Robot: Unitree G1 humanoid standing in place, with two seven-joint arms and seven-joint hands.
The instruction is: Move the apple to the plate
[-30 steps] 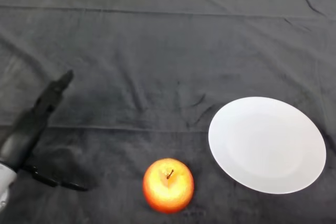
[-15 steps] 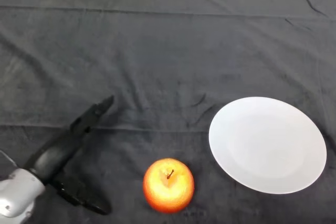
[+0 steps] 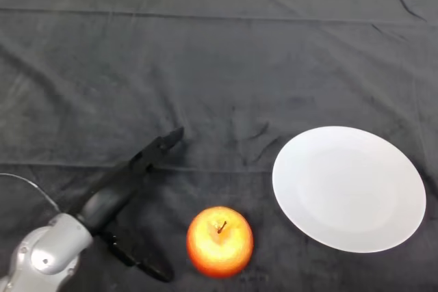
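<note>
You had bench (image 3: 219,52) open across far side and middle. Plate (image 3: 349,188) sat bare near right edge. Left hand (image 3: 120,189) hovered near front-left corner, fingers (image 3: 161,150) straight, thumb spread wide below, holding nothing. Apple (image 3: 220,241) stood upright at front edge, just right of thumb, apart from plate.

Apple (image 3: 220,242) red-yellow; plate (image 3: 349,188) plain white; cloth (image 3: 205,59) dark grey; hand (image 3: 130,176) black.
</note>
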